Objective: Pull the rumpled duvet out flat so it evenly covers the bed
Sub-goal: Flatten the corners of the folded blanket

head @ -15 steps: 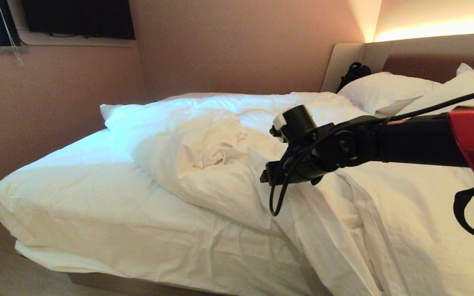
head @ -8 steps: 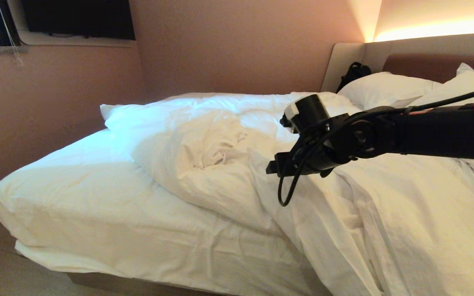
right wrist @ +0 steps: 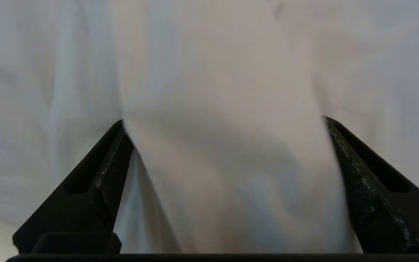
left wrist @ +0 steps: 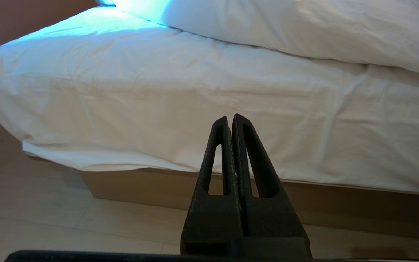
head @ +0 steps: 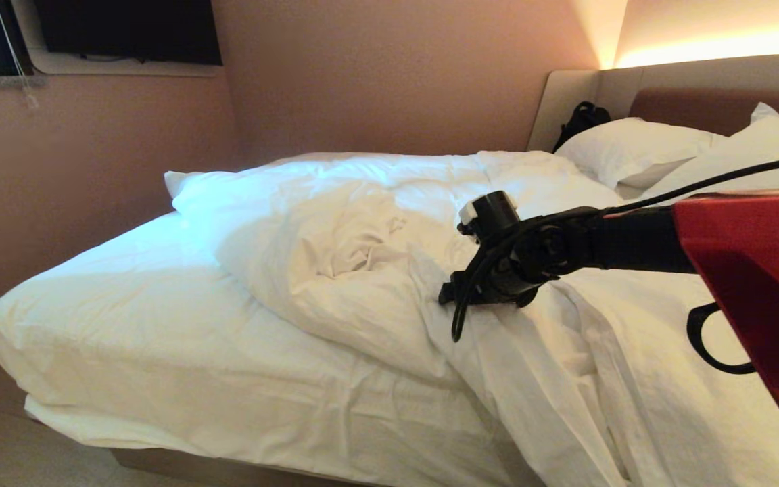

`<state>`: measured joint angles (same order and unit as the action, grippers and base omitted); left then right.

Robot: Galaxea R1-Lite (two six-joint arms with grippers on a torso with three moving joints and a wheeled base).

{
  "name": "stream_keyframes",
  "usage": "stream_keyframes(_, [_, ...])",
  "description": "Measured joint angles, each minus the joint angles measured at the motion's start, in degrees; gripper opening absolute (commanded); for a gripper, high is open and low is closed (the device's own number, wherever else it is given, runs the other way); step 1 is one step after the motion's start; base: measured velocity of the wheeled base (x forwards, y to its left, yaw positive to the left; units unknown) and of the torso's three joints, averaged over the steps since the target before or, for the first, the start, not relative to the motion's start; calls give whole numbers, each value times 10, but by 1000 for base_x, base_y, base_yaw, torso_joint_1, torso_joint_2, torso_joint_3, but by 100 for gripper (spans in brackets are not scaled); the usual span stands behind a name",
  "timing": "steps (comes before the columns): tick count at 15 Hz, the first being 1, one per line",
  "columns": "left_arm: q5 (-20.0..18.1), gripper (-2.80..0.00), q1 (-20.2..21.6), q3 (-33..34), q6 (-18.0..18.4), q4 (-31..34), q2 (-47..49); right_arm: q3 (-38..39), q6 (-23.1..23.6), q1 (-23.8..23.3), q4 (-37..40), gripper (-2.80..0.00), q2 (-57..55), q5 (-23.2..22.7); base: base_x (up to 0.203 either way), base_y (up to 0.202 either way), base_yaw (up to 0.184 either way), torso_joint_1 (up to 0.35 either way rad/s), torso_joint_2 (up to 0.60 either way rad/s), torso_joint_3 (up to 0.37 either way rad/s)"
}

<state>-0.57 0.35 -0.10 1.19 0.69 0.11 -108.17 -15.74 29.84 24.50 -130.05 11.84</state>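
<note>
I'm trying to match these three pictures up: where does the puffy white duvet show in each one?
Head view: the puffy, wrinkled white duvet lies bunched across the middle and right of the bed.
Left wrist view: it fills the upper right, above the mattress side.
Right wrist view: it fills the picture, a fold between the open right tool.
Shared landmark: the duvet itself.

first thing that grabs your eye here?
The right gripper, jaws spread wide, straddles a raised fold of the duvet mid-bed. That duvet lies heaped in a rumpled mound, leaving the foot end of the bed bare. The left gripper is held shut and level, pointing at the side of the bed.
</note>
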Motion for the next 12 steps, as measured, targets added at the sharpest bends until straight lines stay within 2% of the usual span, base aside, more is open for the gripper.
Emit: stream_keyframes(12, [0,-280,0,0,0,0,0,-6,-6,0,2,0,-34,-1,0,0,0,0,0,0])
